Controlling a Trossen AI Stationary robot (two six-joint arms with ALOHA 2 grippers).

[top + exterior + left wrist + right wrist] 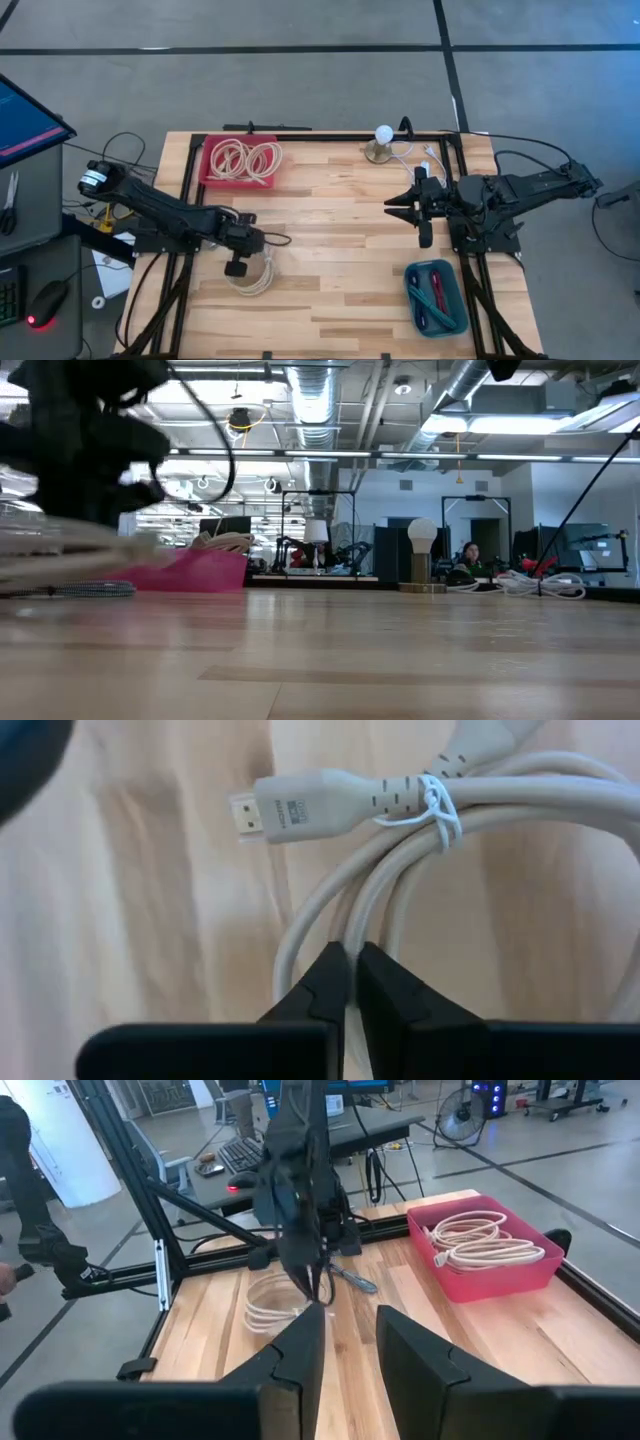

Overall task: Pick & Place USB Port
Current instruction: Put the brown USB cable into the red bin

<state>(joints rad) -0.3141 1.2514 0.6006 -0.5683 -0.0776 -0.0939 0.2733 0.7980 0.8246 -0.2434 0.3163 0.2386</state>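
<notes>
Two hands are over the desk (pixel 330 250). At about eight o'clock, the left hand (pixel 262 240) is pinched shut on a strand of the coiled white cable (pixel 420 870), whose flat metal plug (pixel 248 813) lies just beyond its fingertips (pixel 330 982). Near three o'clock, the right hand (pixel 402 207) hovers, fingers parted and holding nothing. More cables fill the red tray (pixel 240 160) at eleven o'clock.

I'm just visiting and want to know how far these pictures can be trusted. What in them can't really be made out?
- Left gripper, left wrist view: fingers shut on the coiled cable; the strand between them is hidden.
- Blue tray, high view: contents too small to identify.
- Coiled cable, low view: a blur at the picture's edge.
- Cables in the red tray, high view: connectors too small to identify.
</notes>
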